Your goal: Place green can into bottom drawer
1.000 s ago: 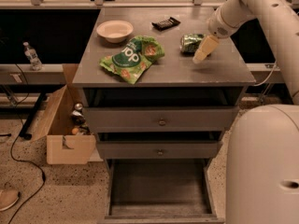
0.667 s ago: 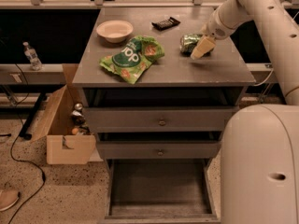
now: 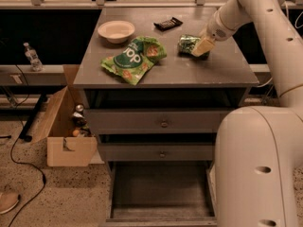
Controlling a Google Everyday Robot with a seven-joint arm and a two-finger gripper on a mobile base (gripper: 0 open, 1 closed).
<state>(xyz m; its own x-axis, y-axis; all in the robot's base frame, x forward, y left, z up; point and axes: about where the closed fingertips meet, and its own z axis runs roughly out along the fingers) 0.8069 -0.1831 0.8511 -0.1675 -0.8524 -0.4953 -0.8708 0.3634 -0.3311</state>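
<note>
The green can [image 3: 187,43] lies on its side on the grey cabinet top [image 3: 222,70], at the back right. My gripper [image 3: 201,47] is down at the can's right end, touching or nearly touching it. The arm [image 3: 255,8] reaches in from the upper right. The bottom drawer [image 3: 161,188] is pulled out below the two closed knobbed drawers, and its bare grey floor shows with nothing on it.
A green snack bag [image 3: 133,58], a white bowl [image 3: 116,30] and a small black object [image 3: 168,23] lie on the top. Part of my white arm shows right of the drawers. A cardboard box [image 3: 64,126], a water bottle [image 3: 31,56] and cables are on the left.
My gripper has moved slightly left and down, closer against the can's right end. The can has shifted slightly left; the drawers have not moved.
</note>
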